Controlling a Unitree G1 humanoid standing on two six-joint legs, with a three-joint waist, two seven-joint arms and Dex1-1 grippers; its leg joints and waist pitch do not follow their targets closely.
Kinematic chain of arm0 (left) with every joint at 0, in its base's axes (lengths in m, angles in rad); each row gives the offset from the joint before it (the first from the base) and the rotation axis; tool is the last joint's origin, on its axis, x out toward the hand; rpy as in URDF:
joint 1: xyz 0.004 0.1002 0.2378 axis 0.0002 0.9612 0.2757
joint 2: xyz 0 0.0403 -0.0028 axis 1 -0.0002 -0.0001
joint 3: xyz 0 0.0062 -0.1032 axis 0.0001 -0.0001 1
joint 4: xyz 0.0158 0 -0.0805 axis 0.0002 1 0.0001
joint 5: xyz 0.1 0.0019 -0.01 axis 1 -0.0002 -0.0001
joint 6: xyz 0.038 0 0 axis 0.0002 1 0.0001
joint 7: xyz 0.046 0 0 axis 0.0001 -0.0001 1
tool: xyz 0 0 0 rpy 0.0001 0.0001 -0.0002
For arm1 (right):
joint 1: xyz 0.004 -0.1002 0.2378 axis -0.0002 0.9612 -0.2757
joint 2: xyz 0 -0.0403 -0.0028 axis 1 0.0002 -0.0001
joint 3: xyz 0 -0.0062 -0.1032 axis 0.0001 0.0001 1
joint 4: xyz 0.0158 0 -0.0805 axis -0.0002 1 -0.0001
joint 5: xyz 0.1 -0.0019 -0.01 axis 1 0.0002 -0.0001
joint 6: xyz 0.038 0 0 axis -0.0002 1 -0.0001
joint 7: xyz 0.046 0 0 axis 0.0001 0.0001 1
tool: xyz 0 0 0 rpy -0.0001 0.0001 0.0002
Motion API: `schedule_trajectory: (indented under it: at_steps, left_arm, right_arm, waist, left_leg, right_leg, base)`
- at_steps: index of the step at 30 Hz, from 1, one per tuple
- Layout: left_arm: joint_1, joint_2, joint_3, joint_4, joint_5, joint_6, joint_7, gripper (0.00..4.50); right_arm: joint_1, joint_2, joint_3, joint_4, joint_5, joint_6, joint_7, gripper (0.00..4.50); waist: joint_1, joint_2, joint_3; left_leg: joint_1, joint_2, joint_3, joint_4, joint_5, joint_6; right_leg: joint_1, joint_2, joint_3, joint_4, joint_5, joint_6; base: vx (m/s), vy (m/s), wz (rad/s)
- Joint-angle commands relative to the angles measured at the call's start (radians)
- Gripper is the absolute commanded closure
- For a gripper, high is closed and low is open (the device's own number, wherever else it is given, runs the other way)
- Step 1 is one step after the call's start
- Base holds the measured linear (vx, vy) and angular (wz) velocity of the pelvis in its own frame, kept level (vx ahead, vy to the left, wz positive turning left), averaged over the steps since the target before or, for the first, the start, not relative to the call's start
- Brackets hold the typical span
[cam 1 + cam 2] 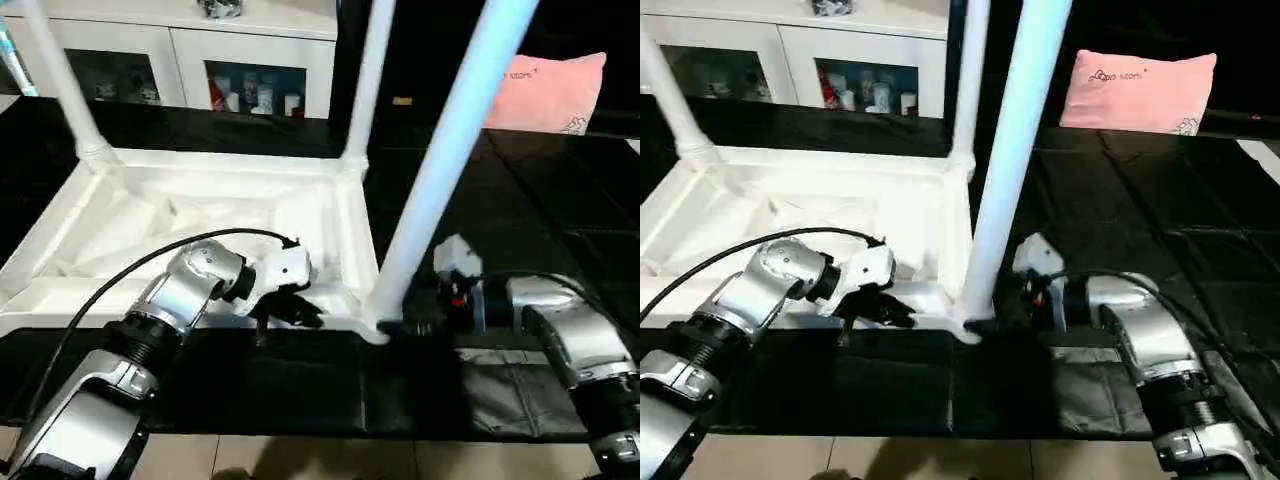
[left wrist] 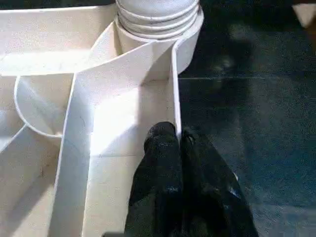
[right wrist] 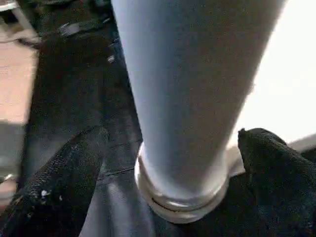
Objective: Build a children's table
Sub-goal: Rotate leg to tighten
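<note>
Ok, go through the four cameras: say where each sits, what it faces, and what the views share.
Left eye, head: looks down on the upturned tabletop over both silver forearms.
Right eye, head: same scene, shifted slightly; pink pillow beyond.
Left wrist: along the shut left gripper at the tabletop's rim.
Right wrist: along the open right gripper, its fingers either side of the near leg.
Shared: that leg's corner socket.

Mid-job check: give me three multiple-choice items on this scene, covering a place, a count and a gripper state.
1. Where is the pink pillow?
A. on the cabinet
B. on the dark floor, far right
C. inside the tabletop

2. How many legs stand in the tabletop?
A. one
B. three
C. four

3. The right gripper at the near leg is:
A. open around its base
B. shut beside it
C. clamped high up

Key: 1 B, it lies beyond the black mats; 2 B, three rise from corner sockets; 3 A, fingers stand apart either side.
</note>
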Motion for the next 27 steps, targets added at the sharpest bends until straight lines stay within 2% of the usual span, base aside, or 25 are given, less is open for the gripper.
schedule_trajectory:
  at_steps: [1,2,5,6,8,11,12,14,16,18,23,24,27]
  left_arm:
    - [0.002,-0.011,-0.041,-0.040,-0.001,-0.039,-0.062,4.50]
    - [0.003,-0.008,-0.046,-0.044,0.000,-0.045,-0.077,4.50]
    - [0.004,-0.007,-0.048,-0.047,-0.002,-0.047,-0.083,4.50]
    - [0.004,-0.007,-0.048,-0.046,-0.003,-0.049,-0.085,4.50]
    - [0.004,-0.005,-0.049,-0.046,-0.004,-0.051,-0.091,4.50]
    - [0.005,-0.002,-0.052,-0.048,-0.006,-0.053,-0.101,4.50]
    - [0.006,0.000,-0.052,-0.050,-0.007,-0.053,-0.105,4.50]
    - [0.007,0.000,-0.052,-0.051,-0.008,-0.052,-0.113,4.50]
    - [0.008,0.001,-0.052,-0.052,-0.009,-0.048,-0.118,4.50]
    - [0.007,0.002,-0.054,-0.050,-0.010,-0.050,-0.119,4.50]
    - [0.001,0.001,-0.053,-0.039,-0.011,-0.048,-0.120,4.50]
    - [0.001,0.001,-0.053,-0.039,-0.011,-0.048,-0.120,4.50]
    - [-0.002,0.002,-0.051,-0.032,-0.011,-0.045,-0.121,4.50]
  right_arm:
    - [-0.027,-0.007,0.008,0.027,-0.014,-0.040,0.021,0.03]
    - [-0.041,0.000,0.017,0.059,-0.011,-0.048,0.047,0.29]
    - [-0.052,0.001,0.022,0.075,-0.001,-0.043,0.071,0.40]
    - [-0.056,0.000,0.024,0.083,0.004,-0.044,0.080,0.63]
    - [-0.061,-0.001,0.026,0.091,0.008,-0.045,0.090,0.80]
    - [-0.070,-0.001,0.029,0.106,0.012,-0.051,0.110,0.92]
    - [-0.074,0.000,0.030,0.113,0.012,-0.054,0.116,0.92]
    - [-0.085,0.004,0.030,0.132,0.021,-0.052,0.141,1.25]
    - [-0.090,0.008,0.029,0.140,0.027,-0.052,0.154,1.29]
    - [-0.094,0.013,0.025,0.147,0.033,-0.046,0.161,1.58]
    - [-0.095,0.015,0.034,0.154,0.034,-0.047,0.186,1.78]
    - [-0.095,0.015,0.034,0.154,0.034,-0.047,0.186,1.94]
    - [-0.096,0.018,0.037,0.156,0.041,-0.042,0.194,2.10]
  waist:
    - [-0.005,0.000,-0.068]
    - [-0.005,0.001,-0.068]
    - [-0.003,0.000,-0.068]
    - [-0.002,0.000,-0.068]
    - [-0.001,-0.001,-0.070]
    - [0.000,-0.002,-0.069]
    - [0.001,0.001,-0.069]
    - [0.000,0.000,-0.071]
    - [0.000,0.000,-0.070]
    - [0.001,0.001,-0.071]
    - [0.001,0.001,-0.070]
    - [0.001,0.000,-0.070]
    - [0.001,0.003,-0.071]
  left_leg:
    - [0.002,0.032,-0.001,-0.064,-0.176,0.055]
    - [0.004,0.032,-0.001,-0.064,-0.176,0.052]
    - [0.005,0.034,-0.001,-0.064,-0.180,0.053]
    - [0.004,0.034,-0.001,-0.064,-0.176,0.054]
    - [0.003,0.034,0.000,-0.064,-0.168,0.055]
    - [0.002,0.033,0.000,-0.063,-0.164,0.059]
    - [0.003,0.033,0.000,-0.063,-0.166,0.057]
    - [0.003,0.034,0.000,-0.062,-0.165,0.056]
    - [0.002,0.034,0.000,-0.062,-0.162,0.058]
    - [0.002,0.033,0.000,-0.062,-0.154,0.061]
    - [0.002,0.032,0.001,-0.061,-0.163,0.058]
    - [0.002,0.032,0.000,-0.062,-0.165,0.056]
    - [0.002,0.033,0.000,-0.062,-0.160,0.055]
  right_leg:
    - [0.060,-0.076,0.063,-0.073,-0.285,-0.166]
    - [0.059,-0.076,0.062,-0.073,-0.291,-0.167]
    - [0.059,-0.075,0.062,-0.072,-0.299,-0.168]
    - [0.059,-0.075,0.063,-0.073,-0.294,-0.167]
    - [0.060,-0.075,0.063,-0.069,-0.277,-0.173]
    - [0.061,-0.074,0.061,-0.070,-0.282,-0.170]
    - [0.060,-0.075,0.061,-0.070,-0.287,-0.169]
    - [0.061,-0.074,0.061,-0.069,-0.284,-0.171]
    - [0.061,-0.074,0.062,-0.069,-0.274,-0.174]
    - [0.061,-0.074,0.061,-0.067,-0.261,-0.177]
    - [0.061,-0.073,0.060,-0.071,-0.288,-0.169]
    - [0.061,-0.073,0.060,-0.072,-0.299,-0.164]
    - [0.061,-0.073,0.060,-0.070,-0.280,-0.168]
  base:
    - [0.000,0.000,0.00]
    - [0.000,0.000,0.00]
    - [0.000,0.000,0.00]
    - [0.000,0.000,0.00]
    - [0.000,0.000,0.00]
    - [0.000,0.000,0.00]
    - [0.000,0.000,0.00]
    - [0.000,0.000,0.00]
    - [0.000,0.000,0.00]
    - [0.000,0.000,0.00]
    - [0.000,0.000,0.00]
    - [0.000,0.000,0.00]
    - [0.000,0.000,0.00]
